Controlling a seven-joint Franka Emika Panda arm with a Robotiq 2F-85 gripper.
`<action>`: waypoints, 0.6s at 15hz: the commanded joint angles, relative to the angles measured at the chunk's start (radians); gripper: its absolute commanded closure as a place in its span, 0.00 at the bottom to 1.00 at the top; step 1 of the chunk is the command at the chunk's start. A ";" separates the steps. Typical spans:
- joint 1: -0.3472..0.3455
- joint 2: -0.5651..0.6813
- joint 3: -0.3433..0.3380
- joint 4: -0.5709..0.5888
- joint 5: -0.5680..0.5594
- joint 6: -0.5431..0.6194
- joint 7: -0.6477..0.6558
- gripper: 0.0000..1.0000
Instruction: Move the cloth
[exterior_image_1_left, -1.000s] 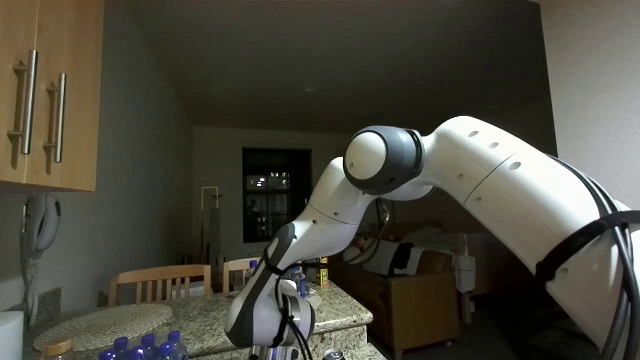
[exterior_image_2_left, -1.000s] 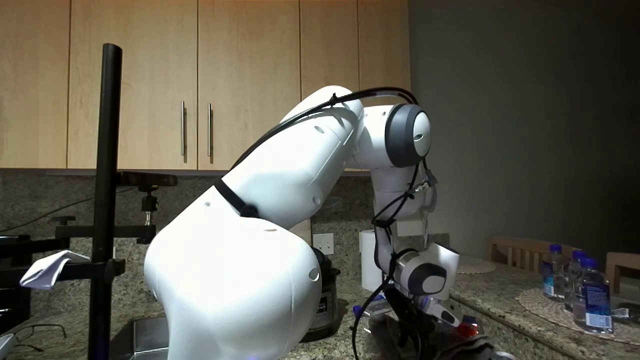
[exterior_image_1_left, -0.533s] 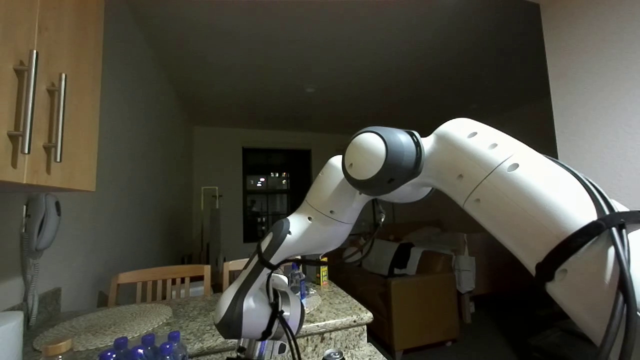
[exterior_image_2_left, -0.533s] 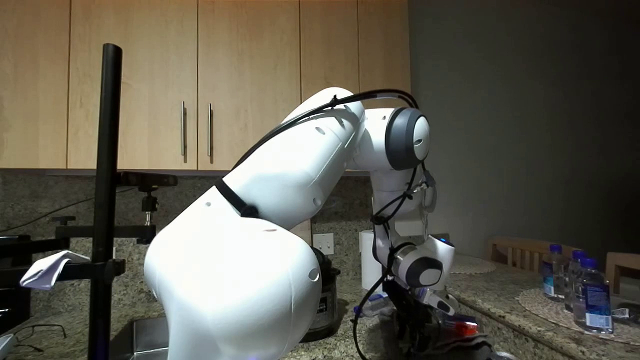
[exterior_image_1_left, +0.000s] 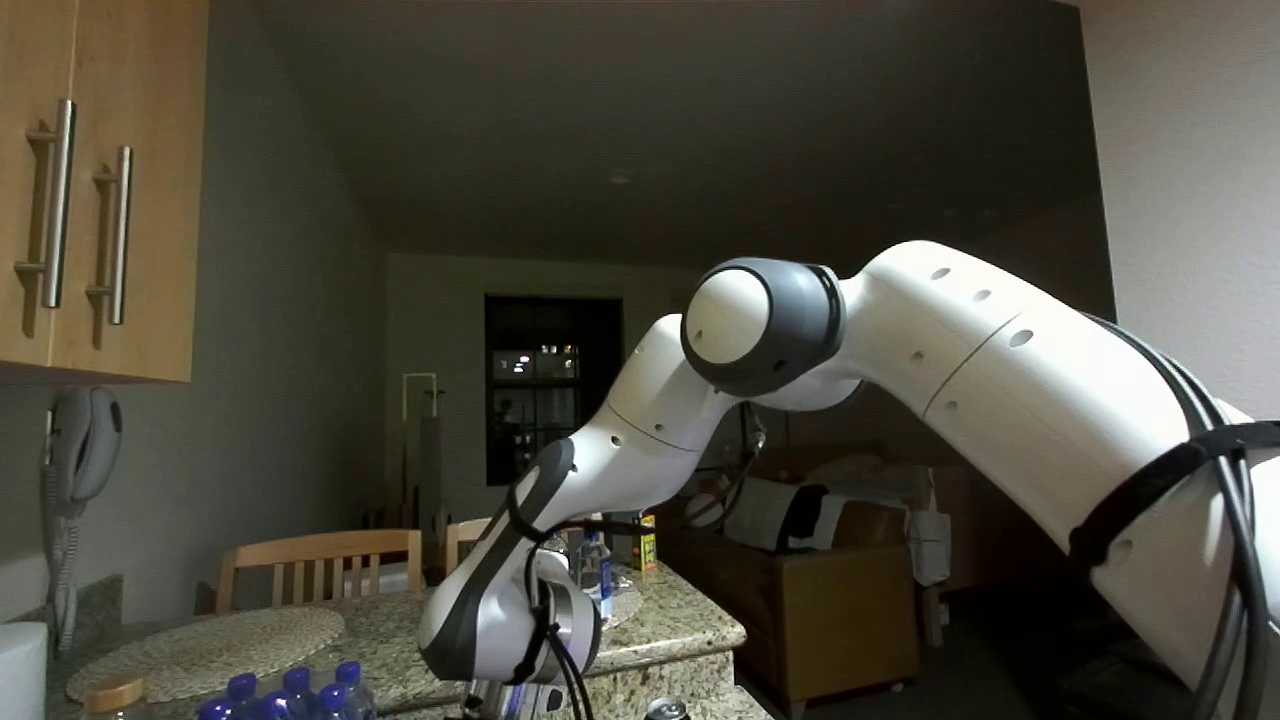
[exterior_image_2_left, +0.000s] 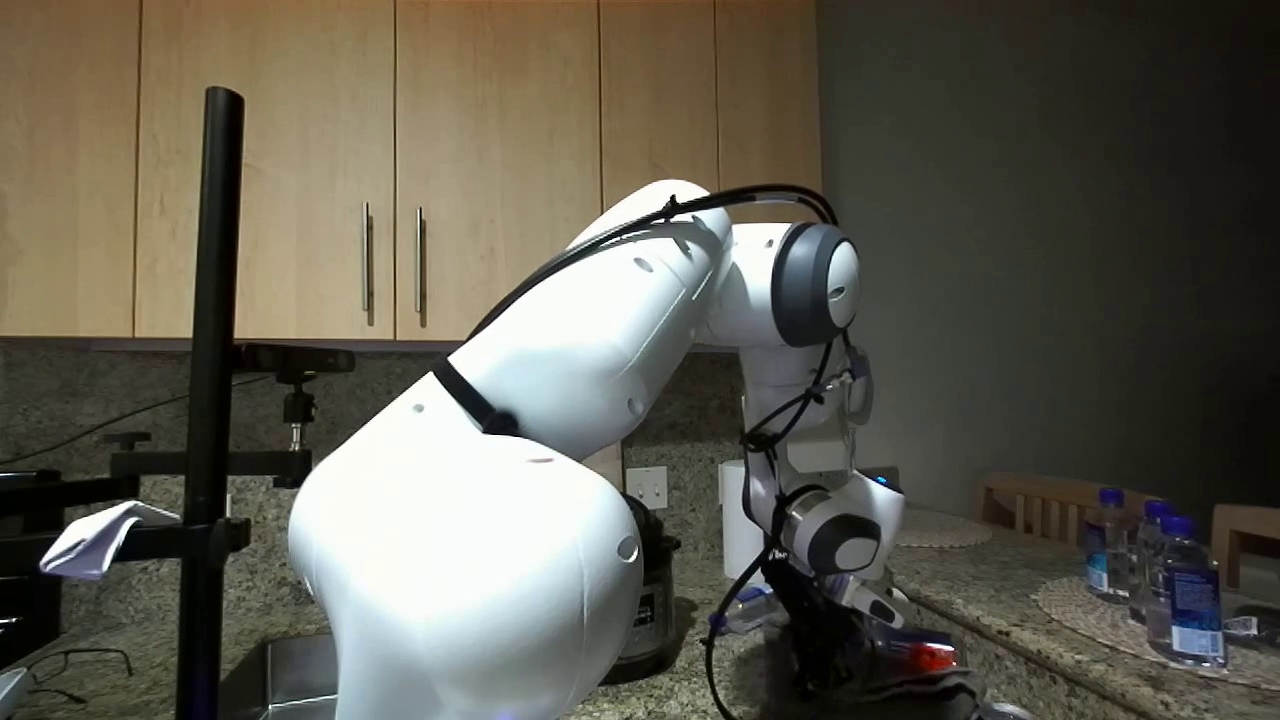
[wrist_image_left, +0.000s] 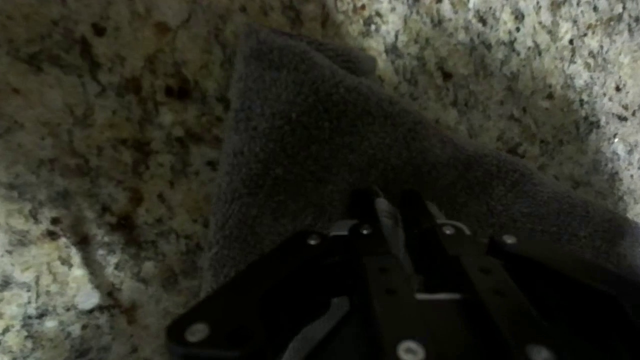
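Note:
A dark grey, fuzzy cloth (wrist_image_left: 300, 135) lies on the speckled stone counter (wrist_image_left: 125, 150) in the wrist view, one pointed corner towards the top and a small fold showing behind it. My gripper (wrist_image_left: 389, 196) is over the middle of the cloth, its two fingers close together. A paler strip, apparently a pinched fold of the cloth, shows between them, though the area is very dark. The exterior views do not show the fingertips clearly: in one they fall below the lower edge, and in an exterior view the black gripper body (exterior_image_2_left: 815, 630) blends with dark items around it.
A bottle lying on its side (exterior_image_2_left: 745, 610), a red item (exterior_image_2_left: 932, 657) and a cooker (exterior_image_2_left: 645, 610) are around the gripper. A raised ledge (exterior_image_2_left: 1060, 650) runs alongside, bearing upright bottles (exterior_image_2_left: 1190, 610). A can (exterior_image_1_left: 667, 709) and several blue-capped bottles (exterior_image_1_left: 345, 690) stand on the counter.
The arm's wrist has shifted left in both exterior views, mostly in the first half second. The jaws have drawn together.

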 joint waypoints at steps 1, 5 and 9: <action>-0.027 0.030 0.018 0.019 0.018 0.008 -0.063 0.97; -0.030 0.015 0.022 0.022 0.012 0.014 -0.080 0.93; -0.026 -0.021 0.025 0.020 0.003 0.013 -0.103 0.92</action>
